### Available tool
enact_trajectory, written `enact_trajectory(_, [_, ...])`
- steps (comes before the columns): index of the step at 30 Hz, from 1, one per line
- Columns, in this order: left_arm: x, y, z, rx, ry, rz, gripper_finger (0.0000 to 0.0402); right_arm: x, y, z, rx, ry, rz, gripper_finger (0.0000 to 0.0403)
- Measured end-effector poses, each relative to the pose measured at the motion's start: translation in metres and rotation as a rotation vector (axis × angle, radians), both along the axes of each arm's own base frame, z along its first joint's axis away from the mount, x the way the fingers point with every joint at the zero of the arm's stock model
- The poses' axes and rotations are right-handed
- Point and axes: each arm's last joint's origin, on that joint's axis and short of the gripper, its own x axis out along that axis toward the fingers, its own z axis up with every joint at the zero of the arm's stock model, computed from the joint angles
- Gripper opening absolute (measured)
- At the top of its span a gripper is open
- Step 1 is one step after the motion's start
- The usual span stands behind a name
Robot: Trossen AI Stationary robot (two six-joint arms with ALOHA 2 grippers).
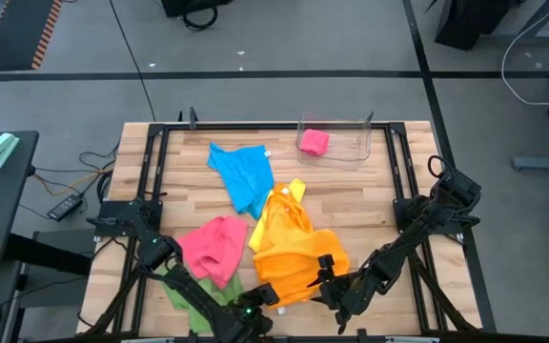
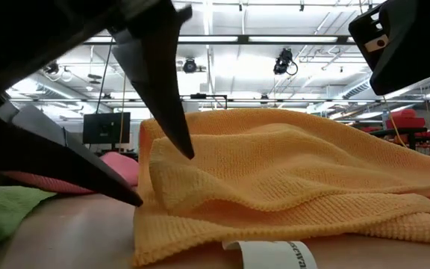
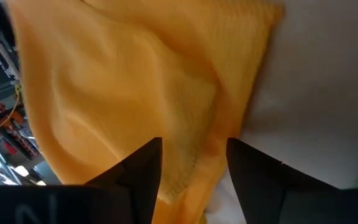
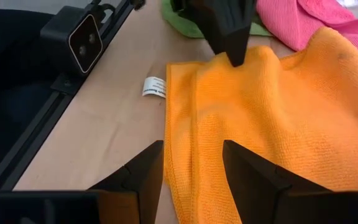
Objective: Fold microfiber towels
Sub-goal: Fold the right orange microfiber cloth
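Your left end effector (image 2: 144, 153) and right end effector (image 4: 191, 177), both parted, straddle the orange towel's (image 1: 298, 252) near edge, poised to pinch it for folding.

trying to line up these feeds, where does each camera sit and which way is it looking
High view: above the table, looking down at an angle; both arms, left gripper and right gripper at the orange towel.
Low view: table height, looking level across; left gripper's fingers against the orange towel.
Left wrist view: on the left arm, looking past its open fingers at the orange cloth.
Right wrist view: on the right arm, past its open fingers, facing the left gripper.
Shared: all four show the orange towel.
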Motion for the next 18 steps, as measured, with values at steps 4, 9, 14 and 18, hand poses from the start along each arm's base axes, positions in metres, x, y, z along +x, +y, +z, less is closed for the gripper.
enact_trajectory(4, [-0.0008, -0.0028, 0.0022, 0.054, -0.075, -0.008, 0.0167, 0.0, 0.0, 0.0, -0.001, 0.0, 0.0, 0.0174])
enact_trajectory(9, [-0.0004, -0.0046, 0.0032, 0.063, -0.123, -0.002, 0.0147, 0.0, 0.0, 0.0003, 0.003, -0.001, -0.001, 0.0174])
enact_trajectory(14, [-0.0005, -0.0087, 0.0033, 0.036, -0.152, -0.002, 0.0131, 0.0001, 0.0001, 0.0004, 0.002, -0.001, 0.0, 0.0174])
enact_trajectory(18, [0.0011, -0.0107, 0.0032, 0.006, -0.165, 0.0, 0.0121, 0.0015, -0.0016, 0.0004, 0.002, -0.001, -0.006, 0.0174])
